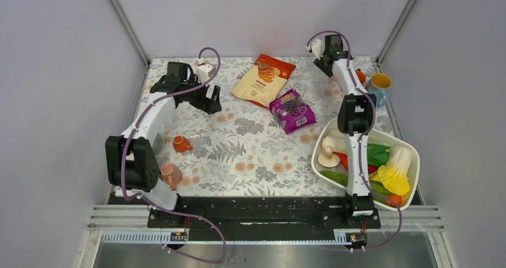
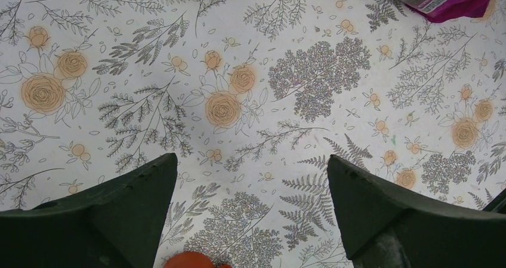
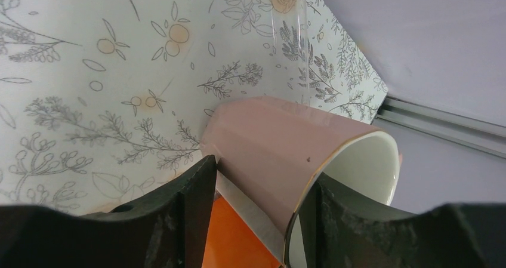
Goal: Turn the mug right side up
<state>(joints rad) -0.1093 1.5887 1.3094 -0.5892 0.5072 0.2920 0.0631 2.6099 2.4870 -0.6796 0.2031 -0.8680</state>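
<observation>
With an orange object just beside the pink mug near the tabletop edge, the right pincer stands half spread around the tilted mug's wall.

Robot lab test cell, tabletop manipulation rig.
Plain grey walls on three sides, with bare aluminium struts running up from the far corners. Two arms, left arm and right arm, bolted to a black base plate at the bottom edge, purple cables looped loose. Floral tablecloth carries staged household props: orange snack bag and purple bag at upper centre, white basket of vegetables at lower right.
</observation>
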